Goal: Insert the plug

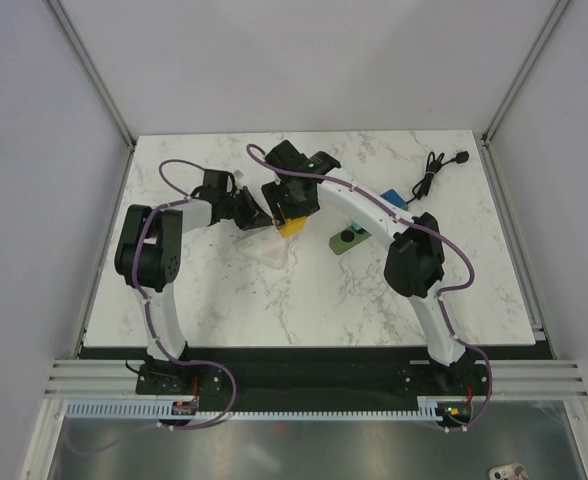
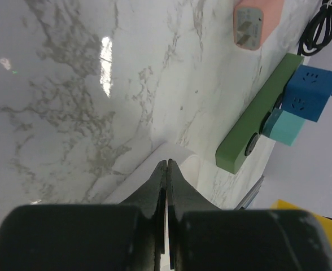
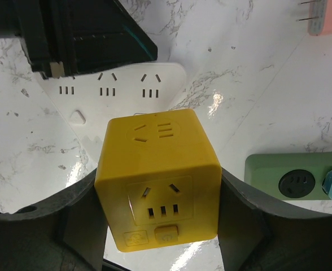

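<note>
My right gripper (image 1: 290,213) is shut on a yellow cube plug (image 3: 159,179) and holds it just above a white power strip (image 3: 121,86); in the right wrist view the gripper (image 3: 160,212) clamps the cube's two sides. The cube (image 1: 292,225) hangs over the strip (image 1: 266,247) near its right end. My left gripper (image 1: 242,207) is shut and empty. In the left wrist view its tips (image 2: 167,165) rest at the white strip (image 2: 184,162). It also shows in the right wrist view (image 3: 81,34), over the strip's far end.
A green power strip (image 2: 255,121) carries a blue cube plug (image 2: 310,93) and a teal plug (image 2: 284,127); it lies right of the white strip (image 1: 349,241). A pink adapter (image 2: 255,22) and a black cable (image 1: 434,170) lie further back.
</note>
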